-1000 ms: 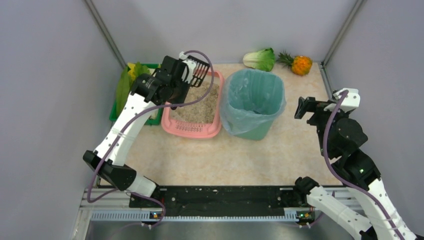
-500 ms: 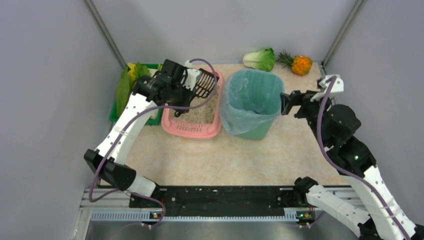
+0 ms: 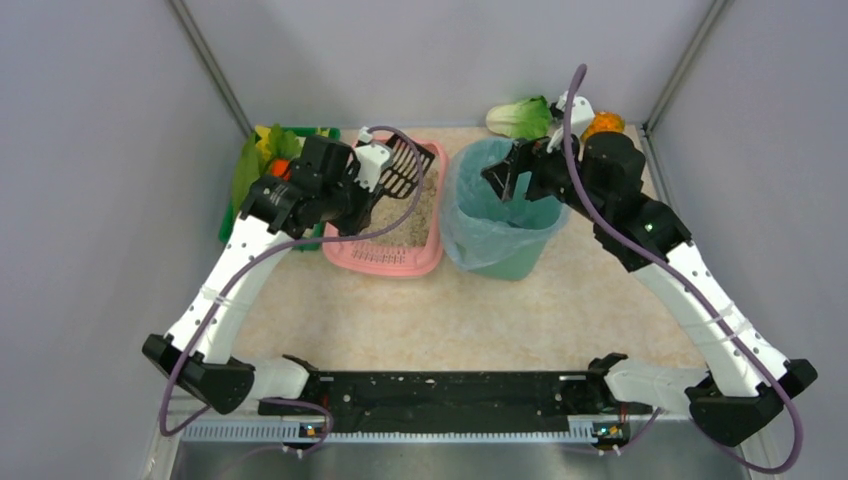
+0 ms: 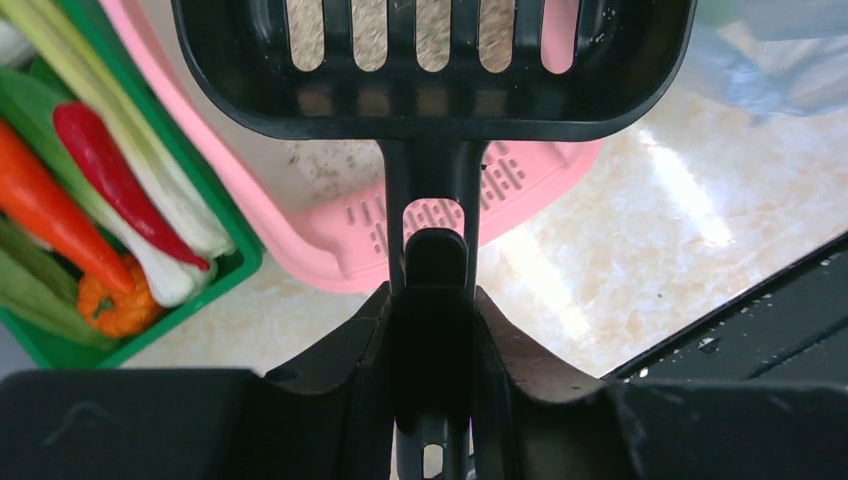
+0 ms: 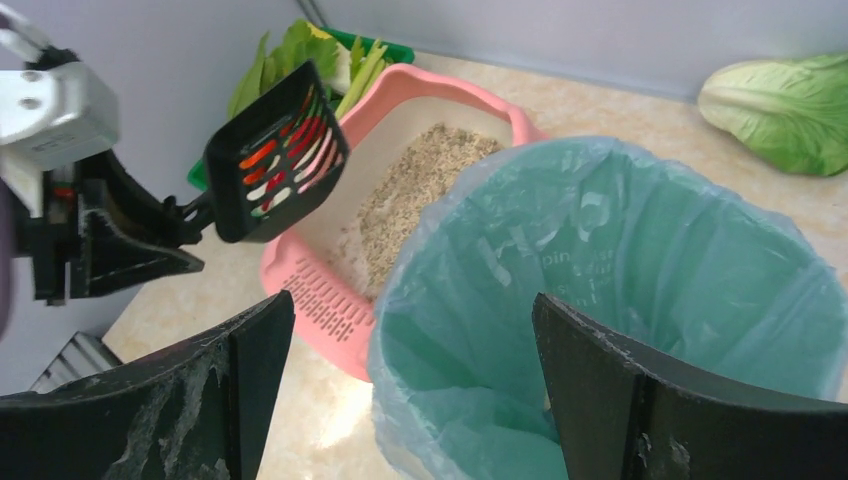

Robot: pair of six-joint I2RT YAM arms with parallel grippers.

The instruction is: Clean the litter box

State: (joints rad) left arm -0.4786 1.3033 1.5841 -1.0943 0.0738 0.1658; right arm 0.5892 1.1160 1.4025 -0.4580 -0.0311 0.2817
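The litter box (image 3: pixel 383 262), a pink tray with grey-beige litter, lies left of the teal bag-lined bin (image 3: pixel 500 255). My left gripper (image 3: pixel 362 182) is shut on the handle of a black slotted scoop (image 3: pixel 407 167), which hangs over the tray's far end. In the left wrist view the fingers (image 4: pixel 500 340) clamp the scoop handle, with the scoop (image 4: pixel 430 70) ahead and the litter box grille (image 4: pixel 440 215) below it. My right gripper (image 3: pixel 505 178) hovers open over the bin's far rim. In the right wrist view the right gripper (image 5: pixel 412 315) straddles the bin's left rim (image 5: pixel 440 250), touching nothing.
A green crate of vegetables (image 3: pixel 255 165) stands left of the tray, also in the left wrist view (image 4: pixel 235 265). A bok choy (image 3: pixel 522 118) and a pineapple (image 3: pixel 603 125) lie at the back wall. A black rail (image 3: pixel 430 390) runs along the near edge.
My right arm swung from the right side up and left to hover over the bin. The left gripper moved the scoop slightly toward the near side, and the left arm's elbow shifted left.
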